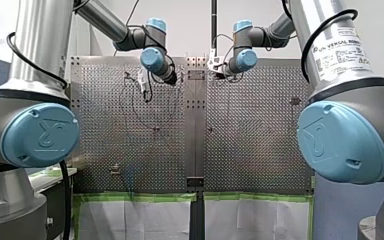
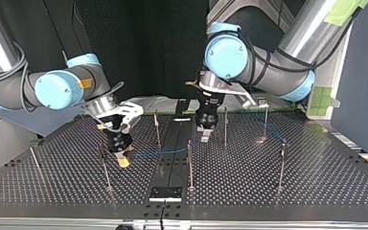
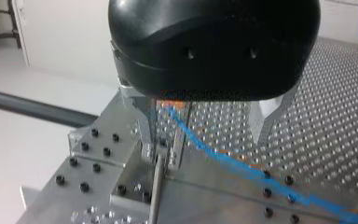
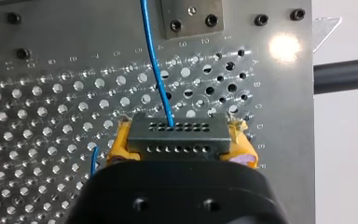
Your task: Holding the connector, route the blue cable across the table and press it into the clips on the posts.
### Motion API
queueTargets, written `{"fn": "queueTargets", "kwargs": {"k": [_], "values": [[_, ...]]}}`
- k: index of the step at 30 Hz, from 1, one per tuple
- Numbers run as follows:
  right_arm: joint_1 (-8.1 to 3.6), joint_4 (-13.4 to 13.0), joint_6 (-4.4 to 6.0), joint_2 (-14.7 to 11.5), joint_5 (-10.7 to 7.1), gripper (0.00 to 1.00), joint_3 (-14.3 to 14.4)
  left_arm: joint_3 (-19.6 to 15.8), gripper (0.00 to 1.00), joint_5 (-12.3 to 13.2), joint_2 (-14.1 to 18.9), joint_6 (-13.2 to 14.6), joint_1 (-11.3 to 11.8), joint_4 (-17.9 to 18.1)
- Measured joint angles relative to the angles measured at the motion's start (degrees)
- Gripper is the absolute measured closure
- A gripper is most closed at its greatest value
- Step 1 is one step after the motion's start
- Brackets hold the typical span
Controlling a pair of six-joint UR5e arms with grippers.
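Note:
In the right wrist view my right gripper (image 4: 182, 145) is shut, its yellow pads (image 4: 117, 144) clamped on the grey connector (image 4: 177, 131). The blue cable (image 4: 154, 65) leaves the connector and runs ahead over the perforated plate. In the top view that gripper (image 2: 122, 160) hangs low at the left, and the cable (image 2: 158, 153) trails toward the middle post (image 2: 189, 165). My left gripper (image 2: 205, 135) hovers near the centre. In its wrist view it (image 3: 205, 147) stands open, metal fingers (image 3: 145, 135) beside a post top (image 3: 156, 186), with the cable (image 3: 242, 168) passing between them.
Several thin posts stand on the table (image 2: 316, 182): one (image 2: 104, 167) beside my right gripper, others (image 2: 225, 127) (image 2: 281, 165) at the top view's right. A black plate (image 2: 166, 193) sits at the near middle edge. Green tape (image 1: 140, 196) lines the table's edge in the front view.

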Motion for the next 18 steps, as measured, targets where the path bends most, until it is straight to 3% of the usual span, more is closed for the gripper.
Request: {"fn": "queueTargets", "kwargs": {"k": [5, 18], "values": [[-0.17, 0.1, -0.02, 0.0, 0.00, 0.98, 0.0, 0.0, 0.00, -0.5, 0.2, 0.4, -2.1, 0.1], [-0.82, 0.9, -0.64, -0.1, 0.61, 0.98, 0.0, 1.9, 0.00, -7.7, 0.2, 1.6, -9.8, 3.9]]}}
